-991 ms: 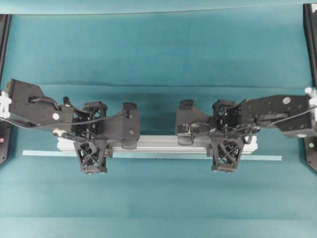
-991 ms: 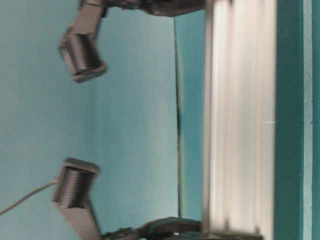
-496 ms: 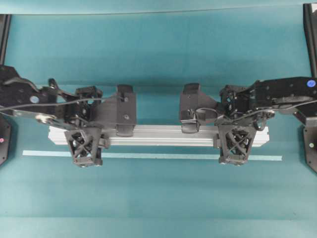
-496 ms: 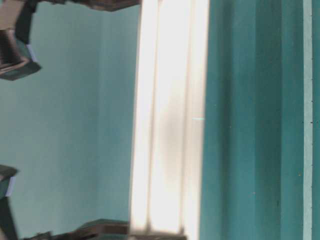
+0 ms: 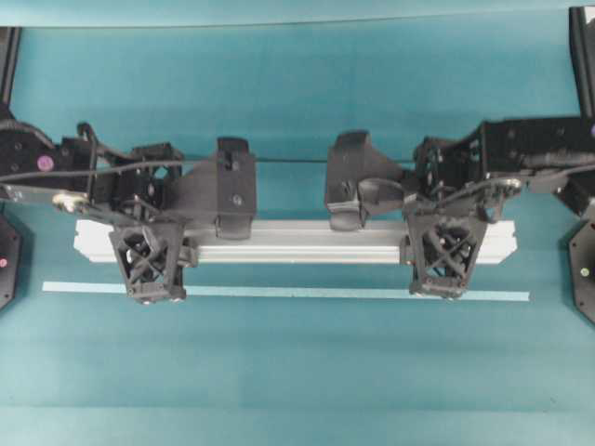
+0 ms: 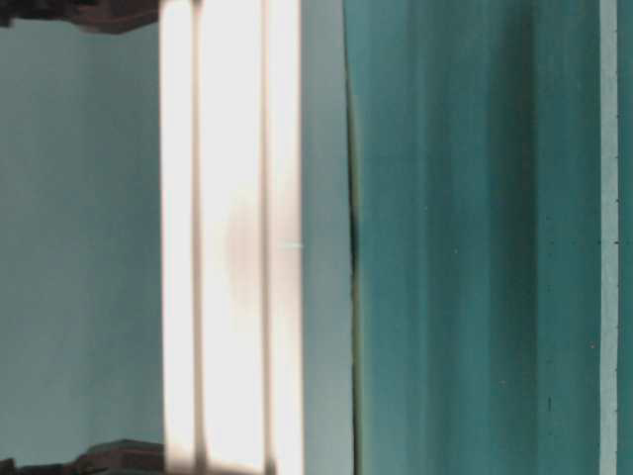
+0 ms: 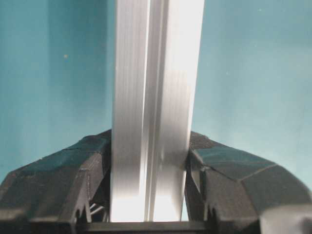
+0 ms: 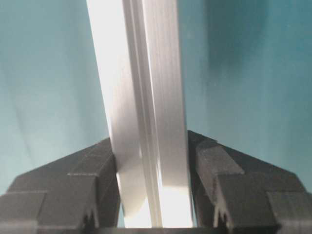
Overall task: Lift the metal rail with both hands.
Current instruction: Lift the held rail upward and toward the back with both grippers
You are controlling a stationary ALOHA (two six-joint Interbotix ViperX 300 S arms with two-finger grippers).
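Metal rail (image 5: 296,242), silver-grey, lengthwise grooves, bright glare, clamped near both ends

My left hand (image 5: 149,263) and right hand (image 5: 444,261) each fill the room around one end of the rail (image 5: 297,240). Between them the middle of the rail is bare. The teal table (image 5: 297,372) in front lies open, crossed only by a flat pale tape strip (image 5: 288,292) just beside the rail. Dark frame posts (image 5: 583,65) edge the far corners.
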